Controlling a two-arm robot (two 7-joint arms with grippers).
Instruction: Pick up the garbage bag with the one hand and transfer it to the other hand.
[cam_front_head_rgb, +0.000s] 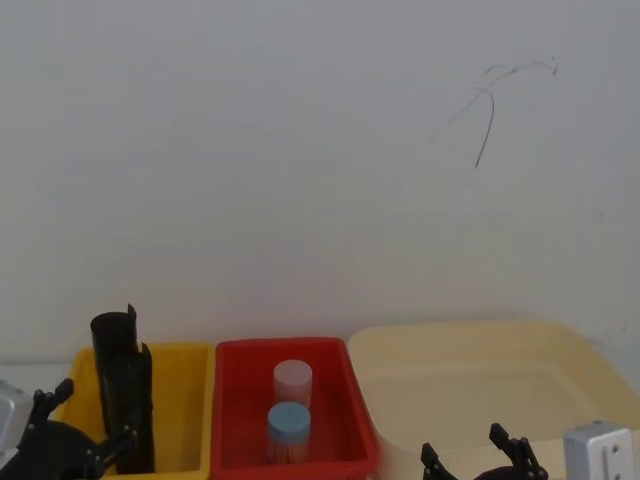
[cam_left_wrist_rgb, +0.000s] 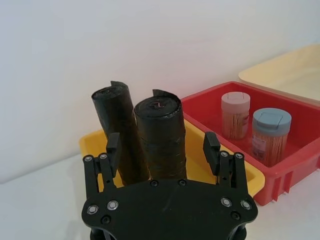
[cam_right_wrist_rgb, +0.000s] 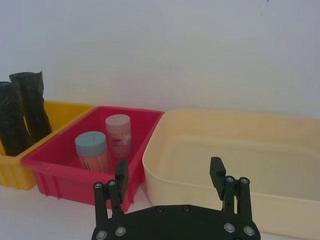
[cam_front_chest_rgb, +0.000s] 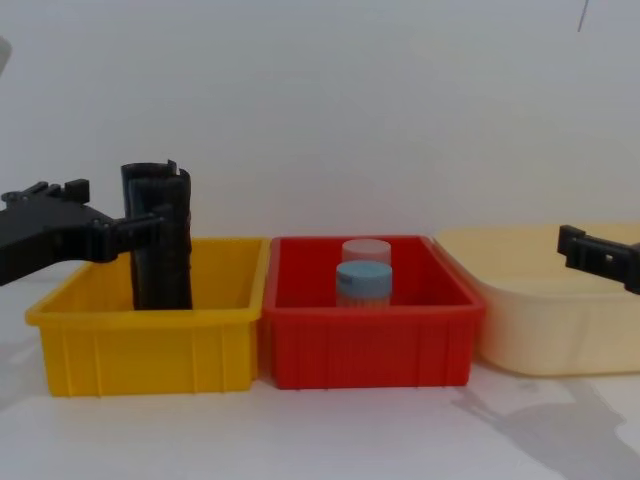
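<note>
1. Red bin (cam_front_chest_rgb: 365, 345) stands mid-table (cam_front_chest_rgb: 320, 430) and serves as the reference mark; plain white wall (cam_front_chest_rgb: 320, 100) behind it
2. Yellow bin (cam_front_chest_rgb: 140, 345) sits against the red bin's left wall; cream tub (cam_front_chest_rgb: 560, 320) sits just beside its right wall
3. Garbage bag (cam_left_wrist_rgb: 159, 120): black crinkled roll, upright in the yellow bin, left of the red bin; its top rises well above the bin walls and its base is down inside the bin
4. Second roll (cam_left_wrist_rgb: 114, 120), near-identical, stands close against the garbage bag, slightly farther from the red bin and nearer the wall
5. Left claw (cam_left_wrist_rgb: 161, 146): released, fingers spread wide, still short of the garbage bag, to its left; the pads do not yet touch the plastic
6. Right claw (cam_right_wrist_rgb: 169, 171): released, fingers apart and holding nothing; it hovers by the near rim of the cream tub, right of the red bin, well apart from the garbage bag
7. Inside the red bin: blue-capped jar (cam_right_wrist_rgb: 91, 150) and pink-capped jar (cam_right_wrist_rgb: 119, 135), both upright, close together, the blue-capped one nearer the robot; both hold thin pale sticks
</note>
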